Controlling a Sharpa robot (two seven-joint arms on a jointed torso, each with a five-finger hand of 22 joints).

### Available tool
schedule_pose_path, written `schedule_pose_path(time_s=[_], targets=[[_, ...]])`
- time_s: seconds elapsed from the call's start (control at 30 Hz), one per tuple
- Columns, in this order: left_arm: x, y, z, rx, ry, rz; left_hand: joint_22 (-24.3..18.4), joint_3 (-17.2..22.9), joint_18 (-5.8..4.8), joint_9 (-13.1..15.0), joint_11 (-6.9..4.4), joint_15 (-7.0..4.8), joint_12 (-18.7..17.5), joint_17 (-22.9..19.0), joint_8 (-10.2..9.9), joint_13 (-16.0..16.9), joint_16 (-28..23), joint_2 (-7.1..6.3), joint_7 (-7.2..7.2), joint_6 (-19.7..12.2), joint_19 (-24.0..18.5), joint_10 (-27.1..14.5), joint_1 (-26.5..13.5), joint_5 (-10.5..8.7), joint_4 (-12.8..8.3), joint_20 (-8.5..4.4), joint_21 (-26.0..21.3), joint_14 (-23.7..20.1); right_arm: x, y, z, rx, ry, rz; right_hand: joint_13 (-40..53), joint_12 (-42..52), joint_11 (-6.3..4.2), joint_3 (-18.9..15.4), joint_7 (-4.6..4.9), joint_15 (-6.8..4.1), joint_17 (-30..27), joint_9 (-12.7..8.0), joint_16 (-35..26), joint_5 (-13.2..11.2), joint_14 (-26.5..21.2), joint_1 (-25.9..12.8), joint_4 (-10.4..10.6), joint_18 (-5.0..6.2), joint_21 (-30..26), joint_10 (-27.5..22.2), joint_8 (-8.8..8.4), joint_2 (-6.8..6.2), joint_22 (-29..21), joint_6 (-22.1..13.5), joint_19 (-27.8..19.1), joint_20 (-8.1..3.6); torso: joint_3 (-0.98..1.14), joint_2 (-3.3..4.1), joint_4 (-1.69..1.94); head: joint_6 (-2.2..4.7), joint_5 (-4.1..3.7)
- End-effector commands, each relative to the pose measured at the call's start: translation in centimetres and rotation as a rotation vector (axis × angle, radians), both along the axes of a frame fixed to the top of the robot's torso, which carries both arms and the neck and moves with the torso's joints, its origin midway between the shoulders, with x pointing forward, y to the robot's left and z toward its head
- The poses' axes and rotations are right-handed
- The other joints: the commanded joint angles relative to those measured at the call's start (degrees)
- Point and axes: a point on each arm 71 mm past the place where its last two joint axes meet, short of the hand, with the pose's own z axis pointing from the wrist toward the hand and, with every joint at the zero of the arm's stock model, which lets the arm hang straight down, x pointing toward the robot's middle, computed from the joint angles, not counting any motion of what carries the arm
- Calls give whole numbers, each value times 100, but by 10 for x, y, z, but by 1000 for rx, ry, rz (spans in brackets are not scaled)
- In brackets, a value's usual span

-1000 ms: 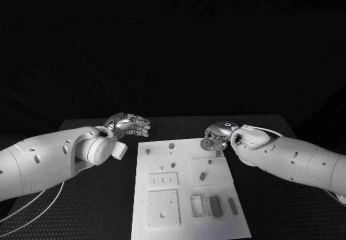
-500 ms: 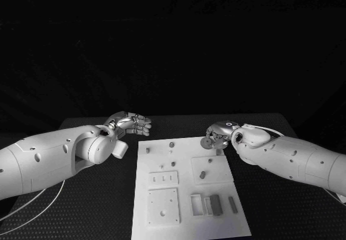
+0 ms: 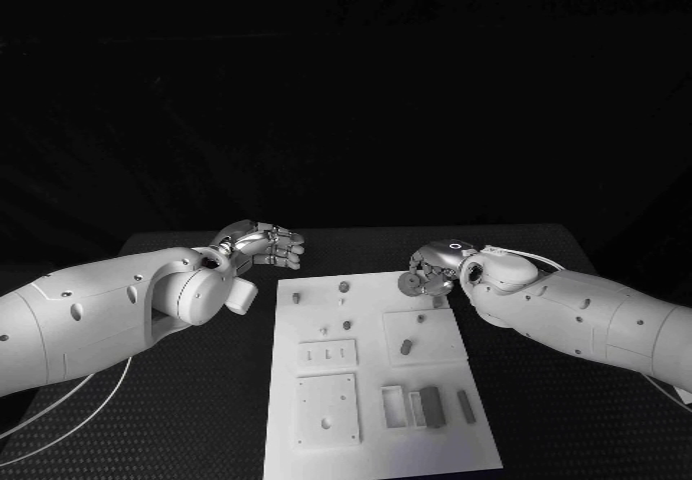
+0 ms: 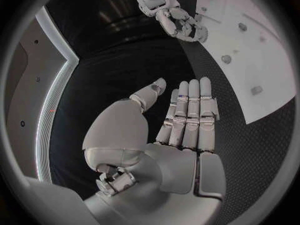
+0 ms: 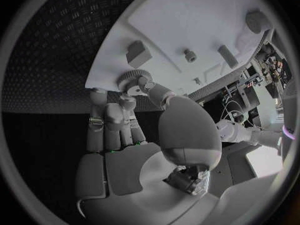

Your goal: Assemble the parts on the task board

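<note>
The white task board (image 3: 378, 440) lies in the middle of the black table, with small dark pegs (image 3: 343, 290) and a dark bar (image 3: 431, 408) standing in it. At the board's far right corner my right hand (image 3: 433, 268) pinches a small round ridged part (image 3: 411, 284) between thumb and fingers. The right wrist view has that toothed disc (image 5: 130, 78) at the fingertips (image 5: 145, 84), just above the board's edge (image 5: 106, 67). My left hand (image 3: 264, 246) hovers off the board's far left corner. Its fingers (image 4: 189, 112) are stretched out and hold nothing.
Raised white blocks with slots and holes (image 3: 327, 357) sit on the near half of the board, and a second dark bar (image 3: 464, 408) lies near its right edge. Textured black table (image 3: 188, 410) surrounds the board. The left wrist view shows my right hand (image 4: 178, 24) over the board (image 4: 250, 55).
Both hands have stayed where they were. The round part stays pinched in my right hand.
</note>
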Motion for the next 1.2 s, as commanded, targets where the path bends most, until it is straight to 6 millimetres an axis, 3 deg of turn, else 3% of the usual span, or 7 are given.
schedule_pose_path(time_s=[0.03,0.27,0.43,0.67,0.9,1.2], targets=[[0,-2,2,-4,-7,-19,9,-7,95,-2,11,18,-36,11,-41,6,-24,-25,16,-12,-33,9,-44,2,6,9,-24,31,-1,1,-3,-4,18,5,-16,47,-28,-5,56,6,8,-12,31,-18,-19,-64,56,163,30,-258,-41,-35,116,-11,-12,-15,-5,-3,3,-15,8],[0,-3,2,0,-9,-21,13,0,98,-3,12,17,-45,20,-49,7,-33,-26,19,-21,-33,8,-28,1,-4,7,-27,32,-2,4,-3,3,19,7,-53,90,8,10,93,40,11,-44,39,-18,-21,-130,128,163,41,-278,-95,-149,112,-107,-8,-22,-6,-4,4,-12,-29],[0,-2,2,1,-10,-19,14,-2,96,-3,14,18,-50,24,-51,7,-37,-30,22,-24,-34,6,-30,0,-4,9,-29,32,-2,6,-2,32,14,7,-84,119,43,-8,131,74,12,-68,42,-18,-27,-241,221,163,44,-299,-134,-278,109,-183,-11,-19,-2,-6,-3,-39,-7],[0,-2,2,2,-10,-18,17,8,98,-2,14,17,-55,32,-53,9,-44,-17,22,-25,-34,9,-12,1,-12,8,-31,33,-3,11,-1,49,12,11,-102,186,60,12,149,91,19,-71,59,-17,-21,-277,279,163,55,-300,-125,-287,110,-173,-3,-35,-2,-7,0,-31,-19],[0,-2,2,2,-9,-20,19,11,98,-1,14,18,-59,37,-54,10,-49,-15,23,-25,-34,10,-3,0,-18,10,-33,33,-3,11,-1,43,15,14,-116,250,54,45,142,87,26,-67,75,-17,-19,-203,239,163,69,-308,-100,-168,113,-141,0,-47,2,-5,-1,-23,-14],[0,-2,2,1,-9,-21,21,8,96,0,15,19,-62,42,-55,11,-53,-13,24,-25,-34,12,-7,0,-16,12,-35,35,-2,11,-2,26,19,17,-174,358,27,60,112,61,33,-35,90,-17,-34,-7,-53,163,99,-338,-3,386,120,14,-41,-45,5,-1,-5,-27,-18]])
